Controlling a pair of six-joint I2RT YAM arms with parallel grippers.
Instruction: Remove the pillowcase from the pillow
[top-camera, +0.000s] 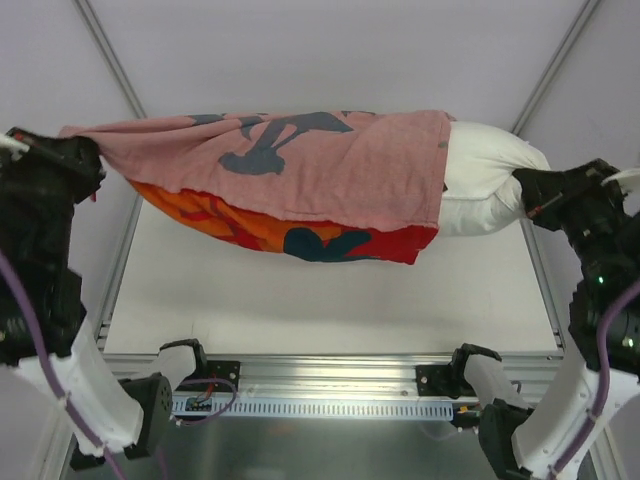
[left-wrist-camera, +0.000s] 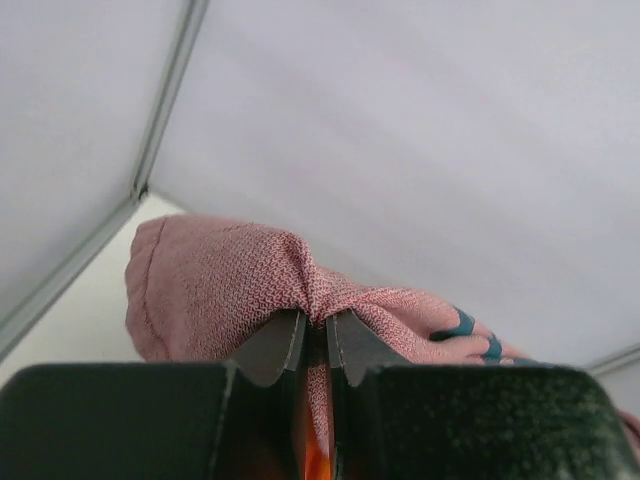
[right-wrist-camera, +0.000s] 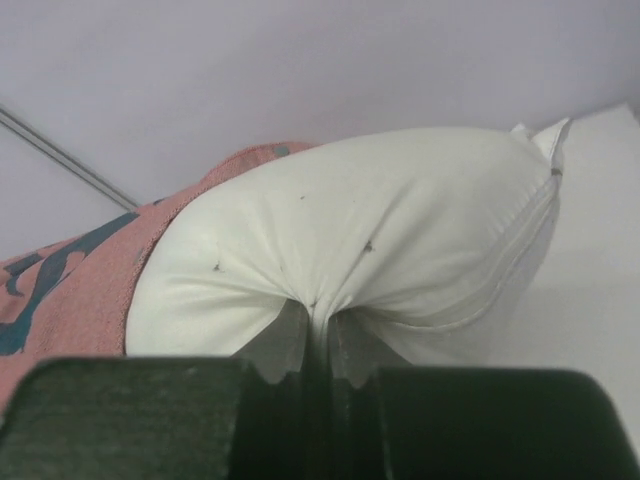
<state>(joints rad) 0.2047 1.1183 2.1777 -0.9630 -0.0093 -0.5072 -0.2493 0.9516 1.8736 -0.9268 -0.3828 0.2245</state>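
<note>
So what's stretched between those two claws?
The pillow, mostly inside the pillowcase. The left gripper pinches one end of the pillowcase, and the right gripper pinches the bare white end of the pillow. The top view shows the whole span.

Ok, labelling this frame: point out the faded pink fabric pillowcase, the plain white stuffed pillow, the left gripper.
pillowcase (top-camera: 345, 165): top view, pink reverse side.
pillow (top-camera: 488, 172): top view, bare right end.
left gripper (left-wrist-camera: 315, 325): left wrist view, between fingertips.
</note>
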